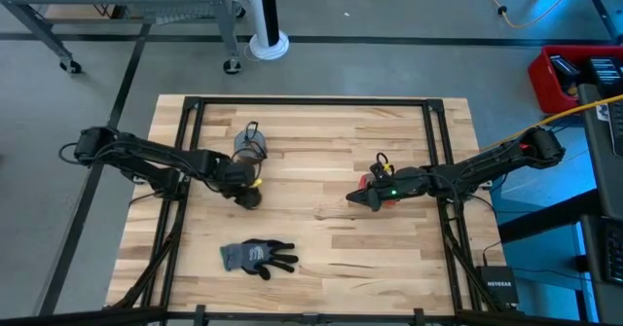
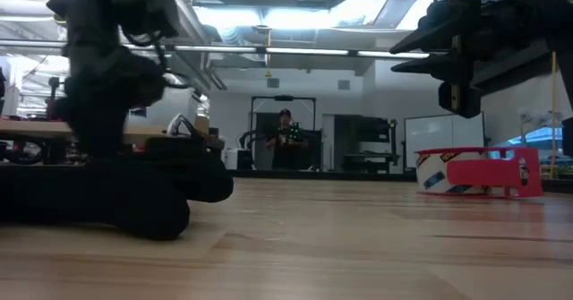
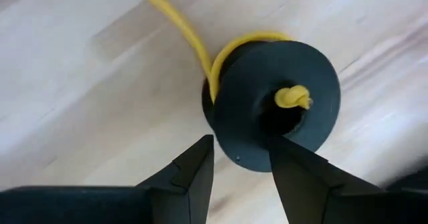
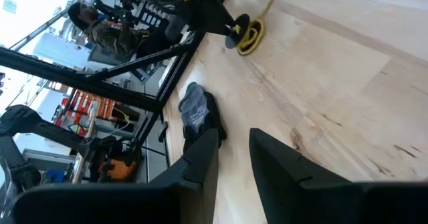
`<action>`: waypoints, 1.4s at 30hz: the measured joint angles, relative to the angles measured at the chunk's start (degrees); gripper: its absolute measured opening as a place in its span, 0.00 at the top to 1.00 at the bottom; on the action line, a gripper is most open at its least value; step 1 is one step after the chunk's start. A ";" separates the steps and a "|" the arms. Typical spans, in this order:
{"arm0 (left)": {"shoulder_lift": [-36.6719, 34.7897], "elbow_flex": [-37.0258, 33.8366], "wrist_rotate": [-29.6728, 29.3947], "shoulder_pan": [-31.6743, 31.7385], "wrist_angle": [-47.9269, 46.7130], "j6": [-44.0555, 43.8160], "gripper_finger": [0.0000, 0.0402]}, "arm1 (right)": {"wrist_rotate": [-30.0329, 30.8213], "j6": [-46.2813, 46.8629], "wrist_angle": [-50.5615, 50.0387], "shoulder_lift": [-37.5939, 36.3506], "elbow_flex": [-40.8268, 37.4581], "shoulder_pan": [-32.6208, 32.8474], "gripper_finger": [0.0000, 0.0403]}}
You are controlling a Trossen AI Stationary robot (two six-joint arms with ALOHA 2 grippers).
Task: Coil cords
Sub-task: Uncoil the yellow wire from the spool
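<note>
Held above the wooden tabletop (image 1: 321, 199) at the tips of my left jaws (image 3: 241, 167) is the yellow cord (image 3: 194, 40), wound round a black spool (image 3: 271, 103) with a knotted end poking out of the spool's centre hole. One loose strand runs off the spool. My left jaws are spread, one finger to each side of the spool's near edge, holding it. From above, this spool sits left of the tabletop's middle, in my left jaws (image 1: 243, 188), with a bit of yellow showing beside them.

Just beyond, toward the far edge, stands a grey tape roll (image 1: 249, 146) with a thin black cord (image 1: 252, 128) looping up from it. Nearer the front edge, well apart from the spool, lies a grey and black glove (image 1: 257, 256).

My right jaws (image 1: 362, 198) hang right of centre, pointing toward the middle of the tabletop, spread and holding nothing; their own camera looks past the two dark fingers (image 4: 200, 160) across the bare boards to the glove (image 4: 197, 110) and, farther off, the yellow cord (image 4: 251, 37) by my other arm. Close behind my right arm sits a red tape roll (image 1: 368, 180), which the level camera shows as a red and white dispenser (image 2: 479, 172) resting on the wood. A small bit of yellow and black (image 1: 382, 159) shows just beyond that roll; what it is I cannot tell.

Across the room, a person (image 2: 285, 139) stands in the background.
</note>
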 joint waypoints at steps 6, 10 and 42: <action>-0.06 0.02 -2.72 0.00 5.74 5.84 0.66 | 0.00 -1.23 0.04 0.00 0.00 0.00 0.78; -0.06 0.02 -5.52 0.00 5.71 4.34 0.66 | 0.00 -1.23 0.12 0.00 0.00 0.00 0.78; 8.77 -10.23 -1.11 -2.78 42.32 -8.75 0.66 | -0.02 -1.21 0.43 -0.02 -0.04 0.00 0.78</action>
